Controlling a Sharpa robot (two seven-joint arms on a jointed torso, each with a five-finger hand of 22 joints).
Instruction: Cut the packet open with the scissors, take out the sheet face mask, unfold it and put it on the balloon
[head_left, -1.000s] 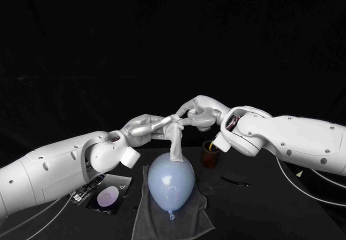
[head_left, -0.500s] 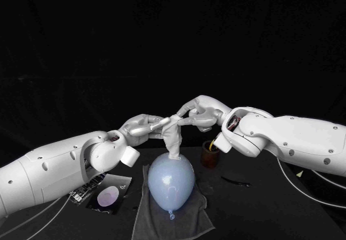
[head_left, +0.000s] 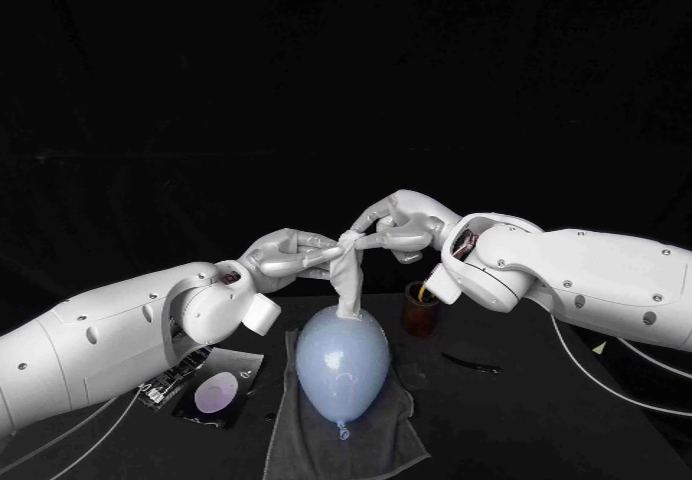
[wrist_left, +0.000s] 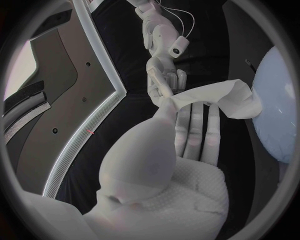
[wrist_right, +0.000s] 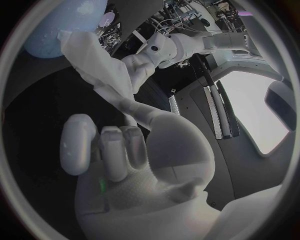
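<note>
Sheet face mask (head_left: 346, 278) hangs as a limp, wrinkled white strip, bunched rather than spread flat, and its lower end reaches the top of the balloon (head_left: 342, 365). The balloon is a smooth, pale blue egg shape lying on a soft grey towel (head_left: 296, 445) spread over the black tabletop (head_left: 548, 420).

Your left hand (head_left: 293, 255) pinches the mask's upper end between thumb and fingers; in the left wrist view its other fingers lie stretched out beneath the fabric. Your right hand (head_left: 397, 228) meets the mask at the same spot, nipping it with thumb and one fingertip while the remaining fingers curl in toward the palm.

The glossy dark packet (head_left: 216, 392), with a pale oval on its face, lies flat on the tabletop beside the towel, under your left arm. A small brown cup (head_left: 420, 312) stands near the balloon, under your right arm.

Against half a second ago, the mask's upper end has stayed about level at your right fingertips, while your left thumb sits slightly lower. Balloon, towel and packet have not moved.
</note>
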